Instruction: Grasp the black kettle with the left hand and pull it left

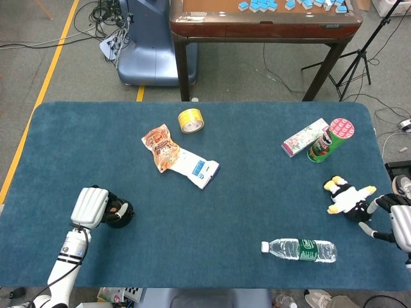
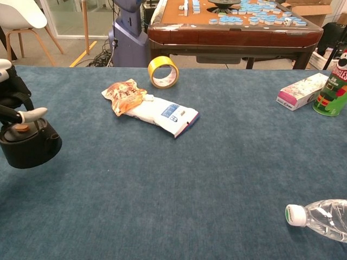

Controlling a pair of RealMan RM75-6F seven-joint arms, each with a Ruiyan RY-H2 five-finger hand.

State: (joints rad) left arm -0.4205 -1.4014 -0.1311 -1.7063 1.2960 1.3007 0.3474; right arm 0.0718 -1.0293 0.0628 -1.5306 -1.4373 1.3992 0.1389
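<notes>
Left hand (image 1: 90, 205) grips black kettle (image 2: 30, 145) from the side at its top handle. Kettle looks rigid, weighty, smooth-sided; handle remains the surest hold. Right hand (image 1: 393, 221) holds the plush toy.

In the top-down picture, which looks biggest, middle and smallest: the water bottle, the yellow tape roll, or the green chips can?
Largest to smallest in the head view:
1. water bottle
2. green chips can
3. yellow tape roll

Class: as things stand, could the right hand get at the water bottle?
No. The right hand sits at the table's right edge, already holding the plush toy, though the bottle lies nearby with nothing between them.
</notes>
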